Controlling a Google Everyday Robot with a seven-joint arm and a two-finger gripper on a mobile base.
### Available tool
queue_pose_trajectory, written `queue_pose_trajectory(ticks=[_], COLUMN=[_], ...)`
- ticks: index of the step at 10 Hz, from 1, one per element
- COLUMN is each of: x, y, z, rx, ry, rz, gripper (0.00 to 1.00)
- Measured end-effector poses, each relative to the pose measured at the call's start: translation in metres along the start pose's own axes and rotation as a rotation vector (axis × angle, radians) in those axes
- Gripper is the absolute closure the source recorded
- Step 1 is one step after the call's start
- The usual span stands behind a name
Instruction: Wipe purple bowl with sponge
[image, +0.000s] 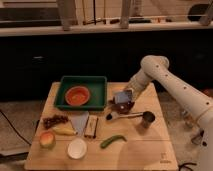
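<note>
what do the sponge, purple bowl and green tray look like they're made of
Sponge: soft foam by its look, a matte pale-blue block, at the end effector over the bowl.
Purple bowl: probably plastic or glazed ceramic; the smooth, very dark surface leaves it open.
Green tray: likely moulded plastic, with uniform colour and rounded walls.
Table: light wood, with visible grain.

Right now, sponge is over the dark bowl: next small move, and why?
Probably a short sweep across the bowl's inside. The gripper sits over the small dark purple-maroon bowl right of the green tray, with the light-blue rectangular sponge at the bowl's rim, so wiping looks ready.
</note>
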Motion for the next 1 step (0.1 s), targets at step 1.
queue_pose_trajectory(ticks=[1], x=[0.0000], y=[0.0000], z=[0.0000], rx=[0.000], ry=[0.000], rz=[0.000], gripper=[0.99])
